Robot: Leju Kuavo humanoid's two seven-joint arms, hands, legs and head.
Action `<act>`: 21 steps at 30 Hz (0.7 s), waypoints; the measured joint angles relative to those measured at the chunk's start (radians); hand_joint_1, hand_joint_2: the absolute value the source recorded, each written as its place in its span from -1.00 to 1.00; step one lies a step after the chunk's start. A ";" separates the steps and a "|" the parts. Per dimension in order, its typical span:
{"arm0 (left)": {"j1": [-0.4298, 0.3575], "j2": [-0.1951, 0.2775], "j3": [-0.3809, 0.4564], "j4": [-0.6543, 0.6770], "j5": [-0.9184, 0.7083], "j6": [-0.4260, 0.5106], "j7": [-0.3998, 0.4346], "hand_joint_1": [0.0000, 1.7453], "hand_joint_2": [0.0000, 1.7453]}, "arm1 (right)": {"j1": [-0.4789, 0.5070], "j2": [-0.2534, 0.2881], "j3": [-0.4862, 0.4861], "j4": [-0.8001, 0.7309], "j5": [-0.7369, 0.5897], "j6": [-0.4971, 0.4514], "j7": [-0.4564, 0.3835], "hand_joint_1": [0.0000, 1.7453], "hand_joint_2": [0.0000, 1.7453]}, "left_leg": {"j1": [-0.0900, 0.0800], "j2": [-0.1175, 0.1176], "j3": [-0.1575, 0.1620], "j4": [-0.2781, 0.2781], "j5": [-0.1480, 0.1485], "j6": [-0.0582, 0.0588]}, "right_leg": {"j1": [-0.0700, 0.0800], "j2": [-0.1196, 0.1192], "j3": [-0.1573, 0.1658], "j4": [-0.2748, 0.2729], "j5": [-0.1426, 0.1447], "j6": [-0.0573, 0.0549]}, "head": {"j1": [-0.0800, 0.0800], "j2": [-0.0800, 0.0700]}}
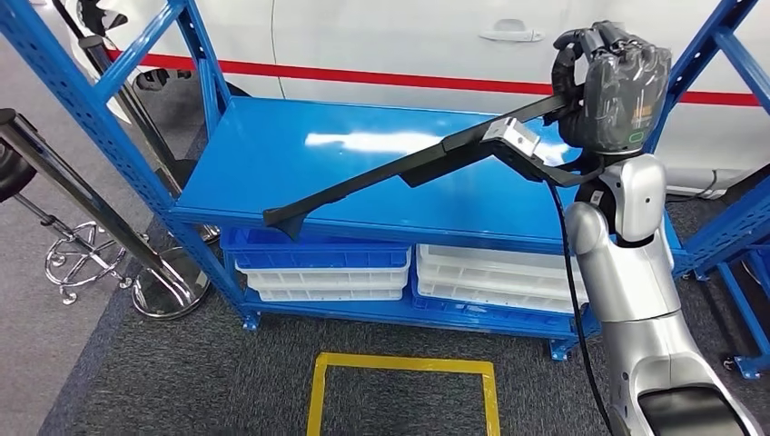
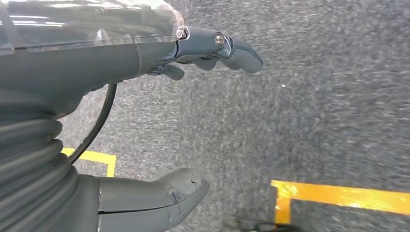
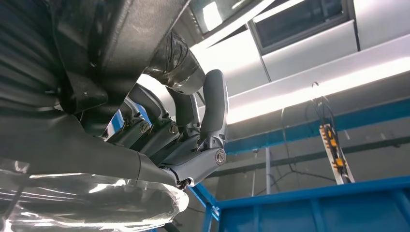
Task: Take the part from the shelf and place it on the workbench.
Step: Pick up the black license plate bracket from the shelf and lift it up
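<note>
In the head view, the long black part (image 1: 409, 168) is held raised above the blue shelf (image 1: 272, 154), gripped at one end by the right hand (image 1: 610, 82). In the left wrist view, the left hand (image 2: 145, 121) is seen empty, fingers apart, over grey carpet (image 2: 314, 96). In the right wrist view, the right hand's fingers (image 3: 212, 106) are curled around the part (image 3: 121, 38).

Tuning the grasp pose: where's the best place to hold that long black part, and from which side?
Probably nearer its middle, by the thicker section. The long black part juts far leftward from the right hand, which grips its right end above the blue shelf, so the free end hangs unsupported. Come from above, fingers across the narrow bar.
</note>
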 joint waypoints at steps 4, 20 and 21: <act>-0.003 0.005 0.001 0.000 -0.002 0.001 0.003 -1.00 1.00 | 0.003 0.000 0.002 0.001 -0.002 0.000 0.003 1.00 1.00 | 0.013 0.001 0.122 -0.109 0.072 -0.021 | -0.013 -0.001 -0.062 0.029 0.028 0.022 | 0.000 0.000; -0.007 0.022 0.011 0.000 0.028 -0.010 -0.008 -1.00 1.00 | -0.049 0.041 0.031 0.073 0.007 0.010 0.009 1.00 1.00 | -0.020 -0.001 0.070 -0.245 0.170 0.055 | 0.008 0.012 0.014 0.138 -0.081 0.018 | 0.000 0.000; -0.007 0.023 0.012 0.000 0.031 -0.012 -0.009 -1.00 1.00 | -0.056 0.051 0.036 0.078 0.012 0.009 0.011 1.00 1.00 | -0.018 0.000 0.066 -0.247 0.179 0.050 | 0.014 0.014 0.049 0.082 -0.087 0.008 | 0.000 0.000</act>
